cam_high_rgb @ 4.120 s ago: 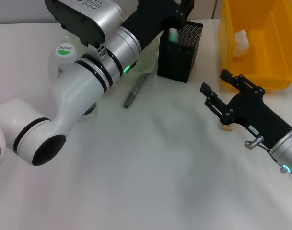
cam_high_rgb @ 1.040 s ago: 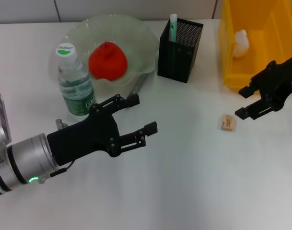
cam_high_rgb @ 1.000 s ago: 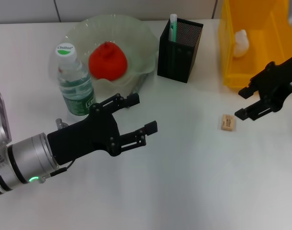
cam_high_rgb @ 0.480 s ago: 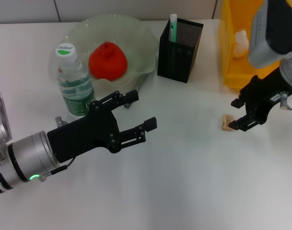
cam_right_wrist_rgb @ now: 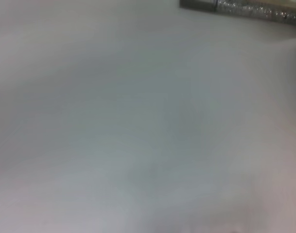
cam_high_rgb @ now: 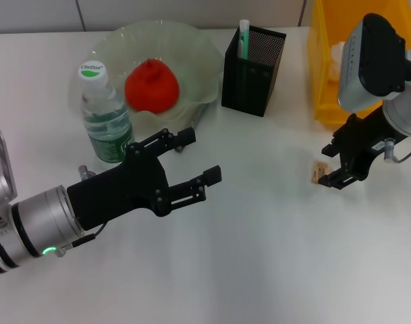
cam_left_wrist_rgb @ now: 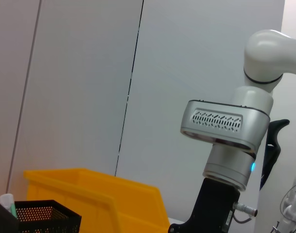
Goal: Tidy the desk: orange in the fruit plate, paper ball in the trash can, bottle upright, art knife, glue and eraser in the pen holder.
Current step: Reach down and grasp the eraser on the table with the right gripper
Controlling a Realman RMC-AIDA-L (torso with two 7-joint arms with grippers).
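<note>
The orange (cam_high_rgb: 151,86) lies in the pale-green fruit plate (cam_high_rgb: 111,40). Beside the plate the bottle (cam_high_rgb: 105,118) stands upright. The black mesh pen holder (cam_high_rgb: 252,71) holds a white-and-green stick (cam_high_rgb: 243,32). The paper ball (cam_high_rgb: 336,54) rests in the yellow trash can (cam_high_rgb: 326,74), partly behind my right arm. On the table the beige eraser (cam_high_rgb: 317,172) lies just beyond the fingertips of my open right gripper (cam_high_rgb: 328,165). My left gripper (cam_high_rgb: 200,156) hovers open in front of the bottle. The grey art knife (cam_high_rgb: 194,123) is partly hidden behind it.
The left wrist view shows the trash can (cam_left_wrist_rgb: 104,194), the pen holder's rim (cam_left_wrist_rgb: 41,218) and my right arm (cam_left_wrist_rgb: 225,145) against a grey wall. The right wrist view shows bare white tabletop (cam_right_wrist_rgb: 138,121) and, at the top, the edge of the grey art knife.
My right gripper came down and to the left until its fingers are just above the eraser. My left arm has drawn back and down. Four seconds ago it was reaching over the pen holder.
</note>
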